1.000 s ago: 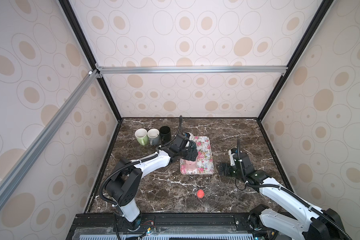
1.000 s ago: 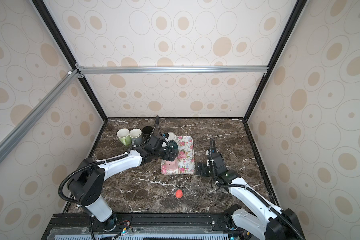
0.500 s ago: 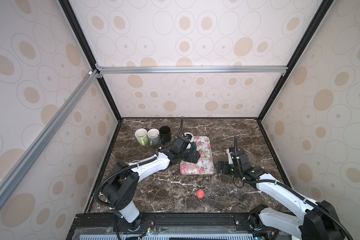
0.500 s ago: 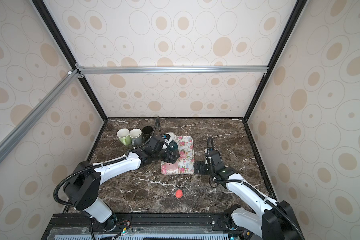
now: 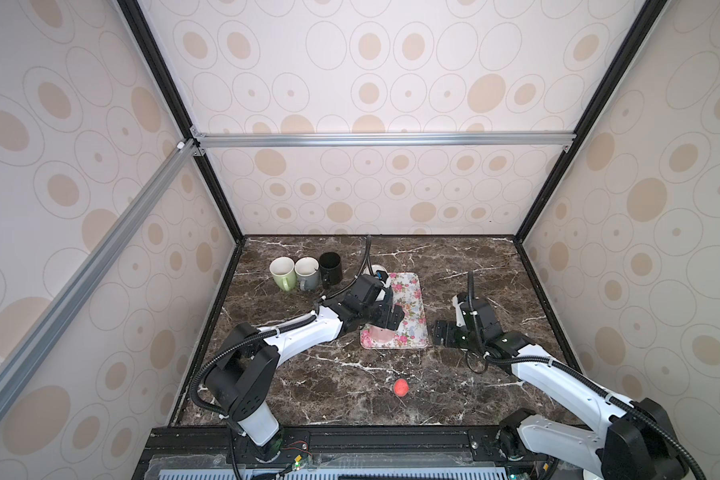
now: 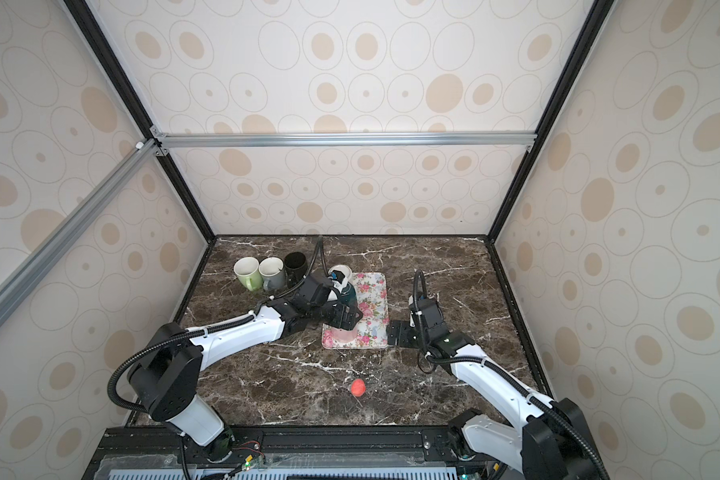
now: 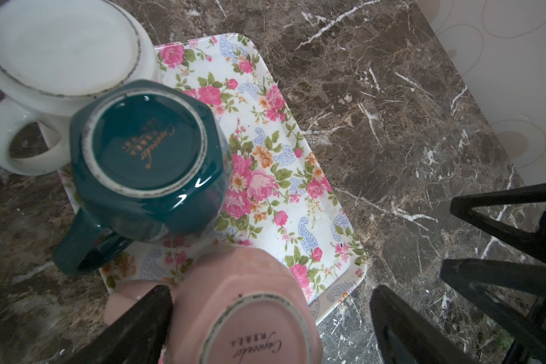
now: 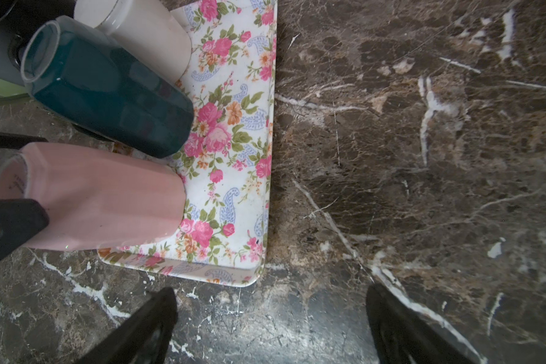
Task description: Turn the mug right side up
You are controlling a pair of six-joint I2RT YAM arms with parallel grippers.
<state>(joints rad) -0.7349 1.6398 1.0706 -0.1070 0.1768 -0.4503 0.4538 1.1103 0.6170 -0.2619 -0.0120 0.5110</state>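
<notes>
The pink mug (image 5: 381,333) stands upside down on the near left corner of the flowery tray (image 5: 415,305), in the middle of both top views. The left pincer (image 5: 386,319) hangs right over it. Its two black fingers (image 7: 145,315) are spread wide, one on each side of the mug, and it is not squeezing yet. So the step in hand looks like lining up to grab.

Next, the pincer should go down a bit and press on the mug's sides. Then it should lift the mug and roll it over so the open end faces up.

The right pincer (image 5: 442,332) is spread wide too and holds nothing. It sits low over the worktop (image 5: 341,374), just right of the tray.

The pink mug is smooth and shiny, with flat sides and a round ring on its bottom. It may be slippery. A dark green mug (image 7: 145,151) of the same shape and a round white mug (image 7: 60,47) are upside down beside it. The tray is thin and covered in roses. The worktop looks like brown stone with white cracks.
</notes>
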